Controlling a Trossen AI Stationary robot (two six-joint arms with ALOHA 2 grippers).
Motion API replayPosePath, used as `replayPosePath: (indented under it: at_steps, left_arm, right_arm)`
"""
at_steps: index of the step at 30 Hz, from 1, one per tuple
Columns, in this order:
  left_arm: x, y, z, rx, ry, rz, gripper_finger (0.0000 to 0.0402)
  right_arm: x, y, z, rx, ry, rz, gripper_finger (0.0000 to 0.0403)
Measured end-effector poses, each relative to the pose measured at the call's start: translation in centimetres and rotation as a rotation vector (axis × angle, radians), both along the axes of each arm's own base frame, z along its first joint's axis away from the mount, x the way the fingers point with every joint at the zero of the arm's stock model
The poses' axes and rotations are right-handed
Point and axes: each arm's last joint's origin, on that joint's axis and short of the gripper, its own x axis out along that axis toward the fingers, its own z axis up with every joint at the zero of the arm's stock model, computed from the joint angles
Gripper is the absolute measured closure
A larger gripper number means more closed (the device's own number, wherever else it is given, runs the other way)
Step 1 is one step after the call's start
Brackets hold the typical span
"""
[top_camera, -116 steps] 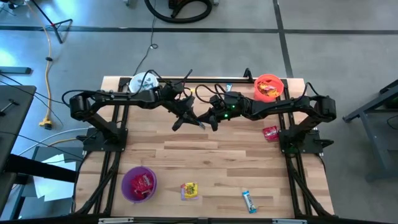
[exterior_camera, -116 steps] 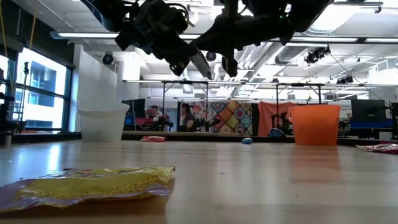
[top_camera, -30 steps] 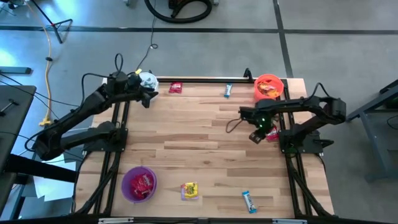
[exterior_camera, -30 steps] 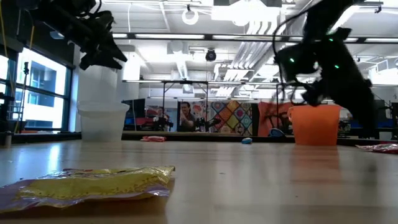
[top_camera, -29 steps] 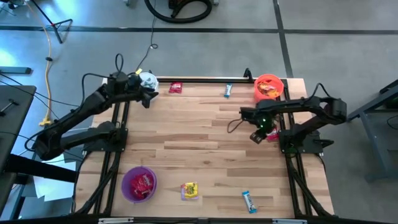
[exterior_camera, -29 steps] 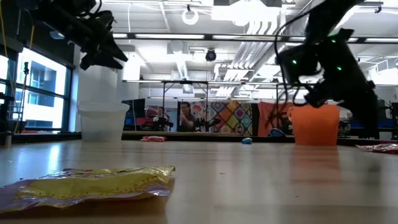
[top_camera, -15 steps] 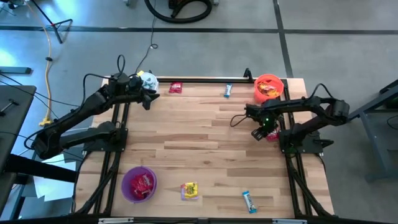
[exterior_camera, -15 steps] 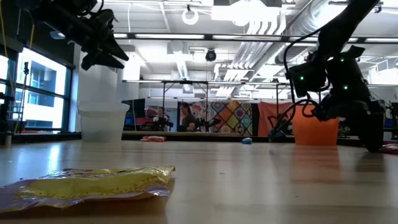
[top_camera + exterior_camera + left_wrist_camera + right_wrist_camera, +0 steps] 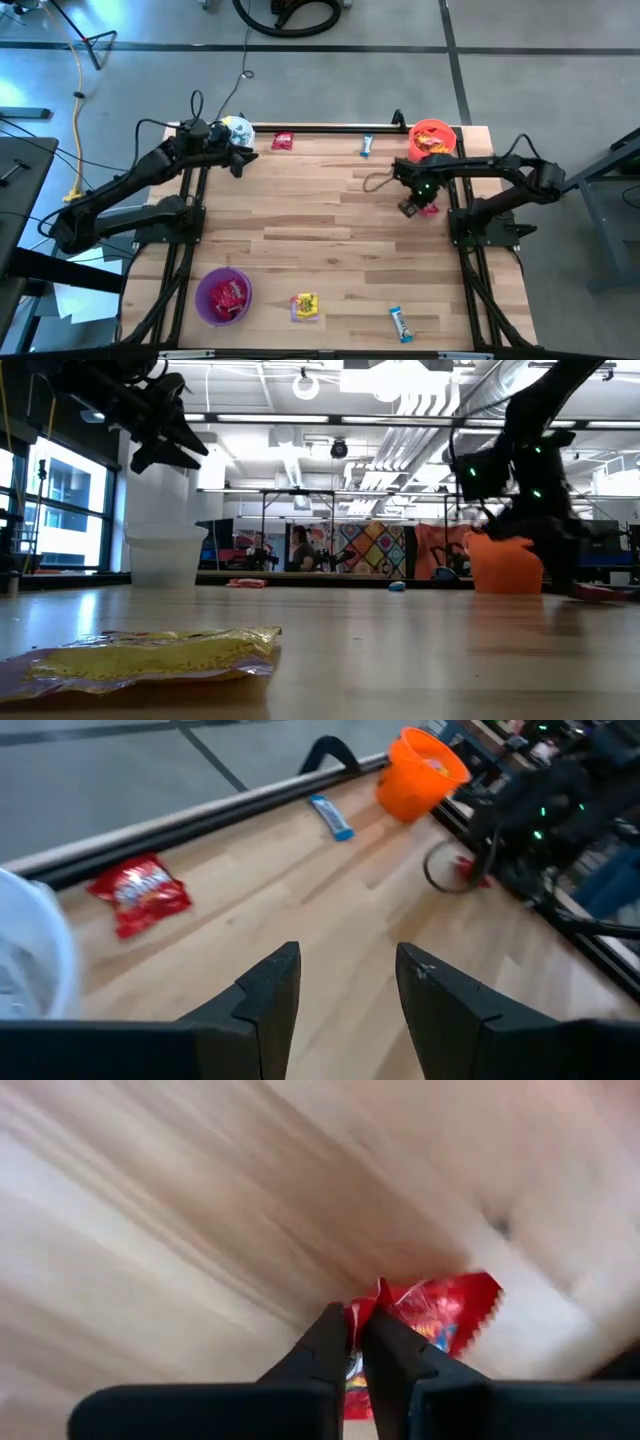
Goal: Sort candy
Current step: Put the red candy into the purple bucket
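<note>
My right gripper [image 9: 413, 207] points down near the table's right edge, shut on a red-wrapped candy [image 9: 440, 1316], which also shows in the high view [image 9: 431, 208]. My left gripper [image 9: 346, 982] hangs open in the air at the far left corner, beside the white bucket [image 9: 236, 128], with nothing between its fingers. Other candies lie flat on the table: a red one [image 9: 283, 141] and a blue one [image 9: 366, 147] along the far edge, a yellow one [image 9: 305, 306] and a blue one [image 9: 401, 323] near the front edge. My right gripper pinches the crimped edge of the red wrapper [image 9: 358, 1318] between its two fingertips. The fingers come from above, pointing down. The rest of the wrapper spreads out beyond the fingers, low over the wood; whether it is clear of the table I cannot tell.
An orange bucket [image 9: 432, 140] with candy in it stands at the far right corner, close behind my right gripper. A purple bucket [image 9: 223, 296] holding red candy stands at the near left. The middle of the wooden table [image 9: 320, 230] is bare.
My right gripper has sunk toward the table and shifted to the right, onto the red candy by the right edge, and has taken hold of its wrapper.
</note>
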Motion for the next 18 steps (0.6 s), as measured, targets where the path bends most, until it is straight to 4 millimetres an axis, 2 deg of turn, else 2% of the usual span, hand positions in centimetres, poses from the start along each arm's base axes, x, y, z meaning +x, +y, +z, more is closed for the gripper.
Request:
replayPosePath:
  at_steps: [4, 9, 14, 18]
  left_arm:
    - [0.6, -1.2, -0.2, 0.0, -0.025, -0.073, 0.0256]
    - [0.7, -2.9, 0.9, 0.082, -0.095, -0.178, 0.0284]
    - [-0.2, -3.9, 1.2, 0.155, -0.085, -0.233, 0.0312]
    - [-0.9, -4.2, 1.3, 0.2, -0.068, -0.246, 0.0334]
  right_arm:
    - [2.0, 0.0, 2.6, -0.024, -0.148, 0.054, 0.0398]
    - [6.1, 1.2, 6.5, -0.062, -0.422, 0.157, 0.0395]
    - [10.3, 4.0, 10.4, -0.096, -0.697, 0.197, 0.04]
    - [13.8, 7.2, 12.7, -0.144, -0.848, 0.257, 0.0401]
